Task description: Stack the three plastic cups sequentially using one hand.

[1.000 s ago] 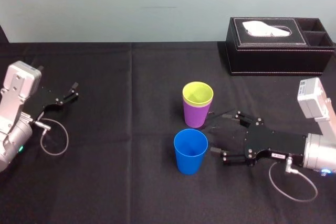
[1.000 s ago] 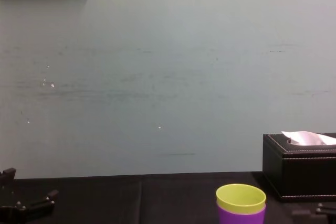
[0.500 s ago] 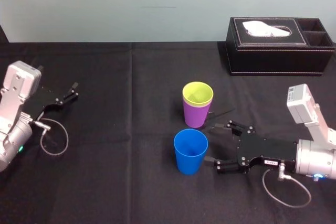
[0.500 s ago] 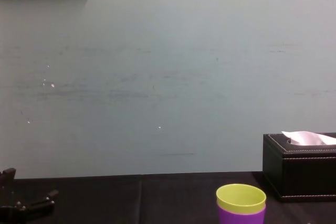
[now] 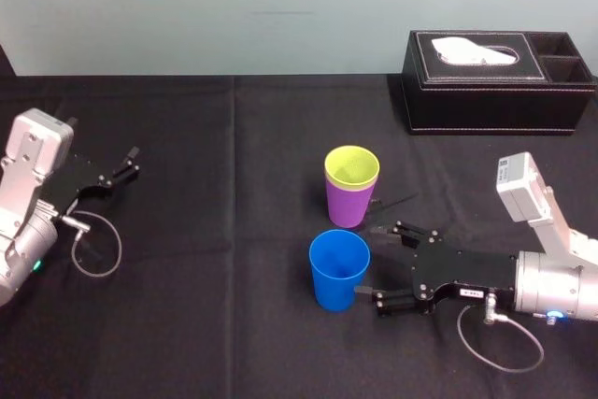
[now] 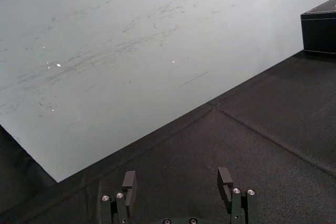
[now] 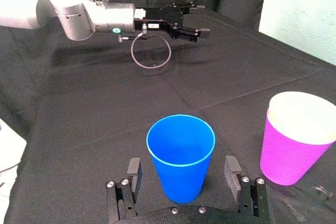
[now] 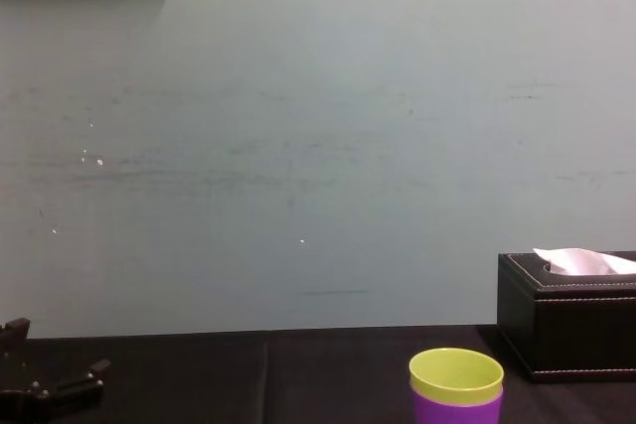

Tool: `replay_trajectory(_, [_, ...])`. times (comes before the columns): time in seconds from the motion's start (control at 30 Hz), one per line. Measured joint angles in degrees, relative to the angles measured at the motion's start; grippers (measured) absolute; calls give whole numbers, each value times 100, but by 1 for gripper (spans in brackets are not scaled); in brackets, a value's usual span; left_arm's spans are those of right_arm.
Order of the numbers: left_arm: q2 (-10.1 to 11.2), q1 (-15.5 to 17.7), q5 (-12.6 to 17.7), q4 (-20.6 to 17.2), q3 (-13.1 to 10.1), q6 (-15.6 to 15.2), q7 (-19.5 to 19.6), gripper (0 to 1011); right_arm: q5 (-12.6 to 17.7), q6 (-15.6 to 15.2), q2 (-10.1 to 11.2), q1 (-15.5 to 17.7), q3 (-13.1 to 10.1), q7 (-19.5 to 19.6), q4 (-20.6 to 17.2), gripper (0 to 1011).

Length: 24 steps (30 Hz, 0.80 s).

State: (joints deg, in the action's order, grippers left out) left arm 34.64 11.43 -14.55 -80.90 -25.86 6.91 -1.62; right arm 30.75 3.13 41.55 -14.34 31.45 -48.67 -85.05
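Note:
The blue cup (image 5: 339, 268) stands upright near the table's middle. Just behind it the yellow-green cup (image 5: 352, 165) sits nested inside the purple cup (image 5: 349, 203). My right gripper (image 5: 371, 261), with a small white label on its body, lies low on the blue cup's right side and is open. In the right wrist view the blue cup (image 7: 181, 156) stands between its fingers (image 7: 134, 174) without touching either one, and the purple cup (image 7: 291, 150) is off to one side. My left gripper (image 5: 129, 163) rests open at the far left, holding nothing.
A black tissue box (image 5: 500, 81) stands at the back right, well behind the cups. The table is covered in black cloth (image 5: 234, 231) with free room left of the cups. A cable loop (image 5: 98, 245) hangs by the left arm.
My right gripper has slid left along the table toward the blue cup, and its open fingers now reach to either side of it. The cups and the left arm have not moved.

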Motion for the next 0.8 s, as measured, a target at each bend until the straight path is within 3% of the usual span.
replay_trajectory(0.8, [0, 0, 0, 0, 0, 0, 0, 1011, -217, -61, -354, -515, 446, -121, 443, 1003])
